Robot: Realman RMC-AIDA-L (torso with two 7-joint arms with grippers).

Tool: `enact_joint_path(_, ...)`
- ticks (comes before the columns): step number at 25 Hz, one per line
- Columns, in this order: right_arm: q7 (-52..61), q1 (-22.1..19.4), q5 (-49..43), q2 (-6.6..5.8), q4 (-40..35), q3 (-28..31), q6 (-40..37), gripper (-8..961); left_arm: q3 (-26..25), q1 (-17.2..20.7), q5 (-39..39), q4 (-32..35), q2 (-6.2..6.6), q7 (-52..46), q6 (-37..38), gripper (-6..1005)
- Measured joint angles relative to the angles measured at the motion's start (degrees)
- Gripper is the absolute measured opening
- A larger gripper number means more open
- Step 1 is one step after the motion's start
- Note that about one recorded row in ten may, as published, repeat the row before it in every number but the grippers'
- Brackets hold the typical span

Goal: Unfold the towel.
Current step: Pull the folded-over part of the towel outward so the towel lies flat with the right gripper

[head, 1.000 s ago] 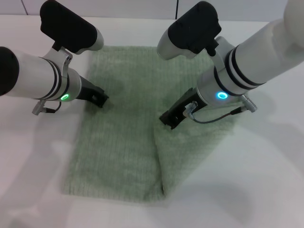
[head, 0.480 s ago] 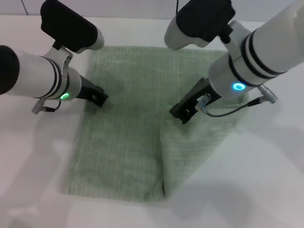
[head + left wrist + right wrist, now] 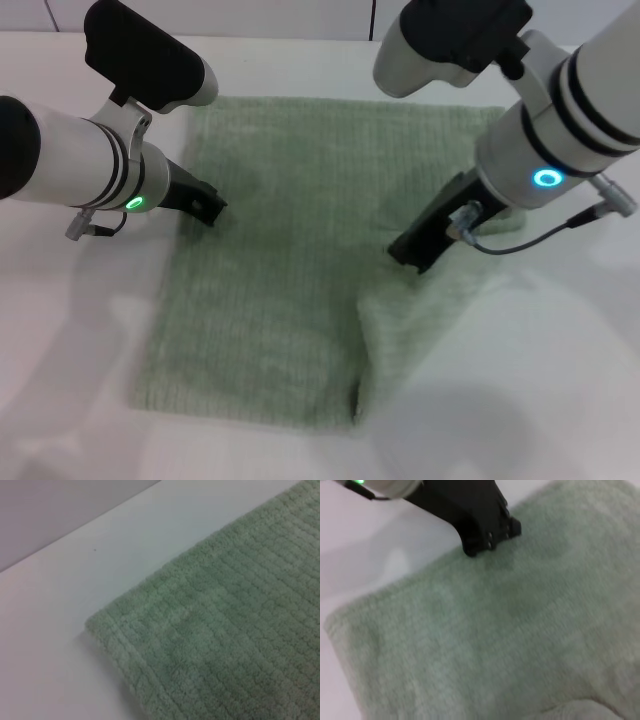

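The towel (image 3: 270, 270) is spread mid-frame on the table (image 3: 60, 350), its lower-right flap folded up. The right gripper (image 3: 408, 252) clamps that flap, the left gripper (image 3: 212, 208) is on the left edge; whether the left one is clamping cannot be told. The flap should be drawn rightward, kept low, with the left edge pinned.

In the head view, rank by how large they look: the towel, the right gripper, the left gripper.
1. towel, by far the largest.
2. right gripper, a small dark tip.
3. left gripper, smaller still.
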Motion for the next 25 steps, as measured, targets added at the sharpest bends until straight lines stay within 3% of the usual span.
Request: enact_joint_path(25,4.98,-3.39,-4.76,0.06,-11.57,-1.21,-14.46,64,0.71,-0.37,0.02,-0.25,-0.09,0.09,-0.18,-1)
